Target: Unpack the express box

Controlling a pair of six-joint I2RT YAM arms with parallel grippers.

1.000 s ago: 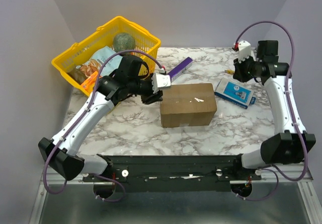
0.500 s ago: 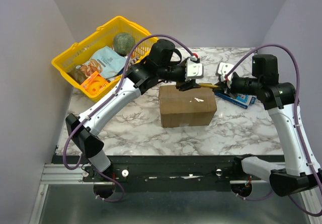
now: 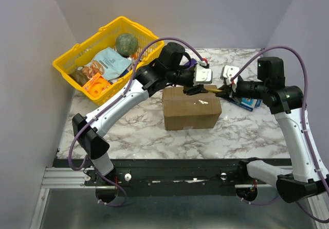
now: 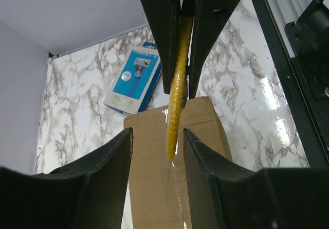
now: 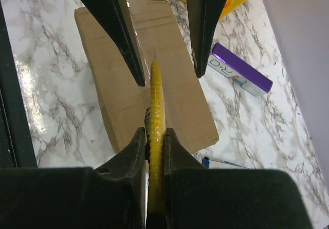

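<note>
The express box (image 3: 191,108) is a closed brown carton with a taped seam, at the table's middle. It also shows in the left wrist view (image 4: 154,188) and the right wrist view (image 5: 118,59). My right gripper (image 3: 222,90) (image 5: 154,132) is shut on a yellow cutter (image 5: 155,100) and holds it above the box's far right top, with its thin blade tip pointing left. My left gripper (image 3: 198,89) (image 4: 157,134) is open and faces it. Its fingers (image 5: 118,28) stand either side of the cutter's tip (image 4: 174,136) without touching it.
A yellow basket (image 3: 69,59) holding several groceries stands at the back left. A slim purple box (image 5: 239,69) lies behind the carton. A blue razor pack (image 4: 134,77) lies on the marble to the carton's right, under my right wrist (image 3: 247,103).
My left arm has swung from the carton's left side to above its far top. My right arm has come in from the back right with the yellow cutter, meeting the left gripper.
</note>
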